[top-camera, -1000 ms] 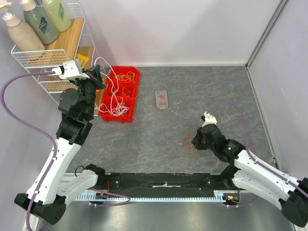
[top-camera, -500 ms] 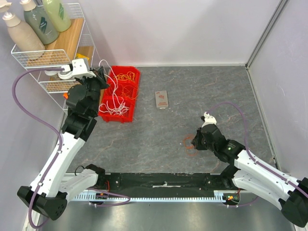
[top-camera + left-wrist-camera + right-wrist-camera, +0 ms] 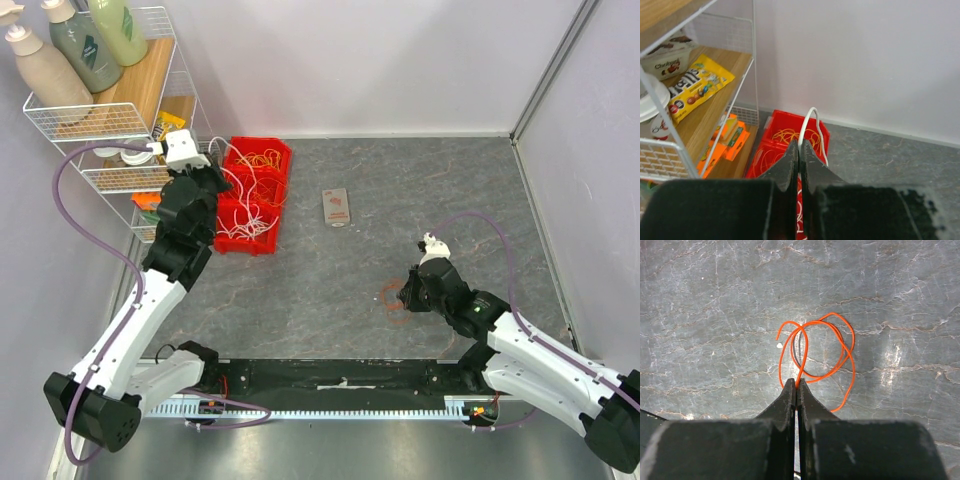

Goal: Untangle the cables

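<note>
— Looking from above, what crowds the left gripper (image 3: 212, 170)?
— The wire shelf rack (image 3: 100, 125) just beside it. It pinches a white cable (image 3: 243, 205) that trails into the red bin (image 3: 284, 150).
— Its wrist view?
— Jaws closed on that cable, with a yellow candy bag (image 3: 697, 87) shelved at left.
— Right wrist?
— The right gripper (image 3: 797, 384) clamps an orange cable (image 3: 826, 347) looped on the table (image 3: 715, 300).
</note>
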Controlling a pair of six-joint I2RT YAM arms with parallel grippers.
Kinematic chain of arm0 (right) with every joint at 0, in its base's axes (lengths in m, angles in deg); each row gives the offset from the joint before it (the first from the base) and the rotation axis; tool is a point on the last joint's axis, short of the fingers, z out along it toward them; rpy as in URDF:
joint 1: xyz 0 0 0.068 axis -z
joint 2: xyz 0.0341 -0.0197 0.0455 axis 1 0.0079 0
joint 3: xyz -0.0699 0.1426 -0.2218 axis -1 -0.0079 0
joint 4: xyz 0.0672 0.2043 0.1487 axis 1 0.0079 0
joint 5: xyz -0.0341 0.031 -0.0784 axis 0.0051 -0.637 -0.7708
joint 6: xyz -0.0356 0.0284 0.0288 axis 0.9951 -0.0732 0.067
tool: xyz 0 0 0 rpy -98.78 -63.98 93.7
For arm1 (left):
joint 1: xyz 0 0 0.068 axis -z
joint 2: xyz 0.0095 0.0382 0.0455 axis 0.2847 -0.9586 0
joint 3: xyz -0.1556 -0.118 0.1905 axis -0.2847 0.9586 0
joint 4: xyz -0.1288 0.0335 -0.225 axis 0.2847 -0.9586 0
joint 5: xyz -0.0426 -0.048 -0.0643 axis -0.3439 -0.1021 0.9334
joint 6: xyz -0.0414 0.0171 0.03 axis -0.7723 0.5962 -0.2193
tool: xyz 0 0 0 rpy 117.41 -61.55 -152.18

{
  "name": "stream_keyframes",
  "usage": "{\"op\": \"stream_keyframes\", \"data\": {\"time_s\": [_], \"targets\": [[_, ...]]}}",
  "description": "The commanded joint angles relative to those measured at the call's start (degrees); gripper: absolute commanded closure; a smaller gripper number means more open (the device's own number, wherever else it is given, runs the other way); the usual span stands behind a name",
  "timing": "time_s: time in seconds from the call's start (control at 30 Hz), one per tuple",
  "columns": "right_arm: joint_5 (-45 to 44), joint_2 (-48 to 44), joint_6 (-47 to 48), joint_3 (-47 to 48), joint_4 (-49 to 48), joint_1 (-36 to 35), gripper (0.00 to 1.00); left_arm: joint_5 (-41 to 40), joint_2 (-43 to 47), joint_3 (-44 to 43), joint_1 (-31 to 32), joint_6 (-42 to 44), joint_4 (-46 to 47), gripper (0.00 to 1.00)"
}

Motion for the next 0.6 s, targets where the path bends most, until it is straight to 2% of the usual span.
{"op": "stream_keyframes", "data": {"time_s": [0.0,0.1,0.23,0.37,0.57], "targets": [[0.2,0.2,0.2,-0.3,-1.4,0.1,1.0,-8.4,1.9,1.9,-0.3,0.4,2.0,0.98],[0.2,0.4,0.2,-0.2,-1.9,0.1,1.0,-14.9,0.9,1.9,-0.2,-2.5,-0.3,0.98],[0.5,0.4,-0.2,-0.3,-2.4,0.1,1.0,-18.3,-4.5,-1.4,-0.4,-6.4,-7.4,0.98],[1.1,0.2,-0.3,-0.6,-2.5,0.1,1.0,-26.6,-11.5,-4.6,-0.4,-16.2,-19.1,0.98],[1.5,-0.7,-0.7,-1.4,-2.3,0.1,1.0,-28.2,-16.3,-2.9,-0.6,-30.1,-27.9,0.98]]}}
